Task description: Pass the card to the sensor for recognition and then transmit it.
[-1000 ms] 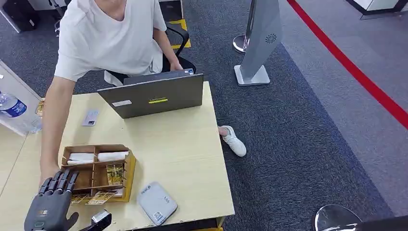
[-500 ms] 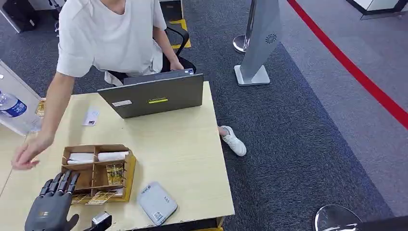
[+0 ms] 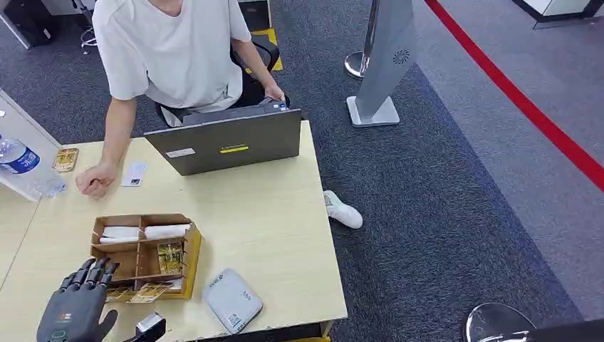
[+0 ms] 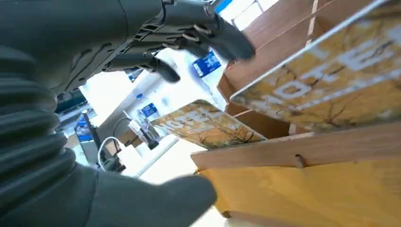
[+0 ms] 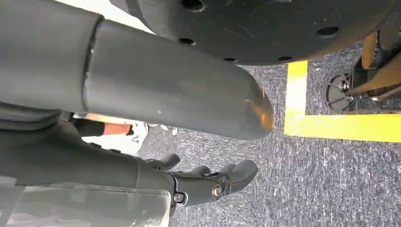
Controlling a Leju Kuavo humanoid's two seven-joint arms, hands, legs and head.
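Two yellow printed cards (image 3: 146, 292) lie at the near edge of the wooden organizer (image 3: 191, 258), in the lower left of the head view, half out of its front compartment; a third card (image 3: 169, 257) stands in a compartment just above them. In the left wrist view the same yellow cards (image 4: 208, 125) show close up against the organizer's brown walls (image 4: 302, 149). The left hand (image 3: 77, 304) sits at the bottom left corner of the head view, just beside the organizer's left end, its dark fingers (image 3: 91, 273) spread apart and holding nothing; the left wrist view shows the fingers (image 4: 222, 35) reaching over the cards without touching them. The grey sensor box (image 3: 232, 300) rests on the worktop (image 3: 271, 228) just right of the organizer, near the front edge. The right hand (image 5: 208, 182) hangs beside the robot's body over the dark carpet (image 5: 340, 184), its fingers loosely apart with nothing in them.

Farther up the worktop stands an open grey laptop (image 3: 228, 142), and behind it a person in a white shirt (image 3: 171, 50) sits with one fist (image 3: 94, 182) resting on the worktop at the left, beside a small white card (image 3: 133, 173). A water bottle (image 3: 17, 157) stands at the left edge of the frame. A grey floor stand (image 3: 384, 64) and a red barrier belt (image 3: 527, 107) fill the upper right.
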